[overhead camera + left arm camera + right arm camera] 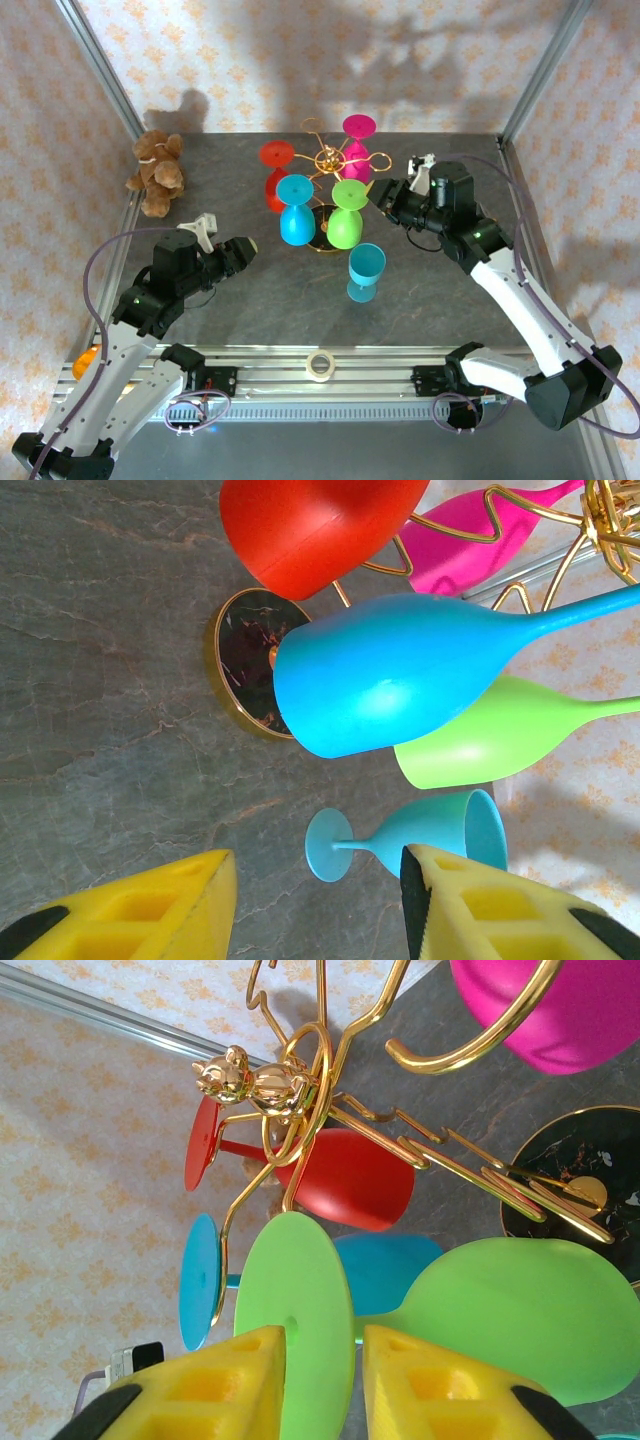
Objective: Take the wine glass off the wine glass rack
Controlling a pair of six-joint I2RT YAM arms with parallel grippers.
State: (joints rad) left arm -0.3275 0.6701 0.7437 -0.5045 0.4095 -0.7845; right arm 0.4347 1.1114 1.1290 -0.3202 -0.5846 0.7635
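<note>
The right gripper (325,1345) was opening at the green wine glass's foot; the left gripper (318,865) hung open, the wine glass rack (240,660) ahead.

No words I can read, no numbers, no labels, no brand names, no signs, nothing written anywhere I look.

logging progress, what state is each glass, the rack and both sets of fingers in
green wine glass: hanging, foot not gripped
blue wine glass: hanging
red wine glass: hanging
pink wine glass: hanging
teal wine glass: upright on table
wine glass rack: upright
right fingers: part open at green wine glass
left fingers: open, empty
</note>
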